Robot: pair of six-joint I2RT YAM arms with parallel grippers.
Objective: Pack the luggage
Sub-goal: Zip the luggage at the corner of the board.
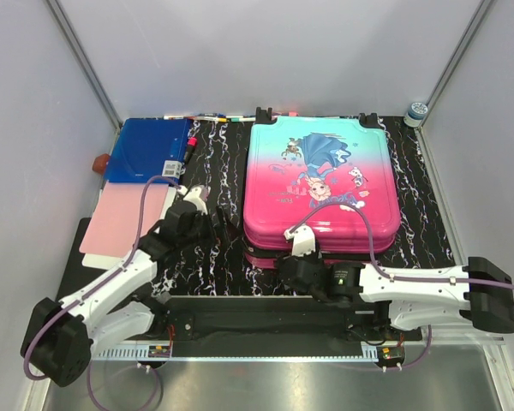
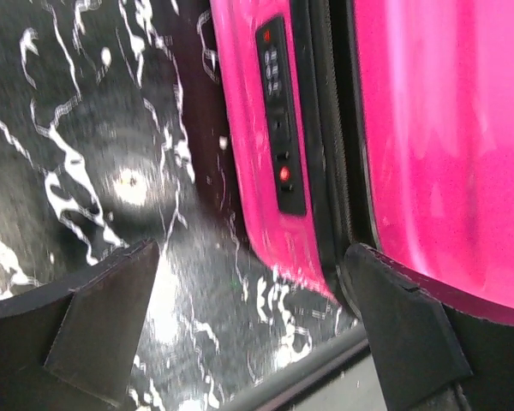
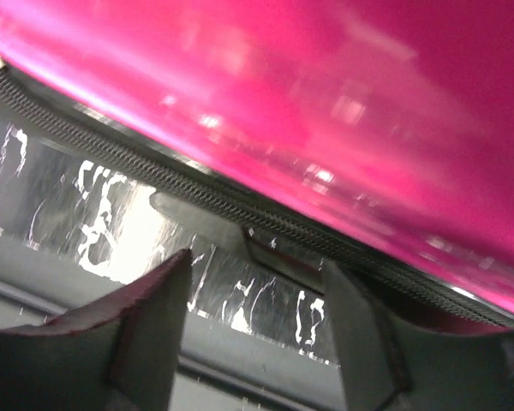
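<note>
The luggage (image 1: 321, 184) lies flat and closed on the black marbled mat (image 1: 214, 257), teal at the far end and pink at the near end, with a princess print on top. My left gripper (image 1: 219, 224) is open and empty at its front left corner. In the left wrist view (image 2: 250, 295) the pink side (image 2: 248, 128) and its black lock panel (image 2: 281, 128) lie just ahead. My right gripper (image 1: 288, 262) is open at the near edge. In the right wrist view (image 3: 257, 287) the zipper (image 3: 197, 195) runs across, and a dark pull tab (image 3: 278, 253) hangs between the fingers, untouched.
A flat blue folder (image 1: 146, 148) and a pink sheet (image 1: 124, 218) lie left of the mat. Several markers (image 1: 210, 117) lie at the back edge, with one marker (image 1: 189, 147) beside the folder. A small red object (image 1: 100, 162) sits far left, and a round container (image 1: 417, 110) at the back right corner.
</note>
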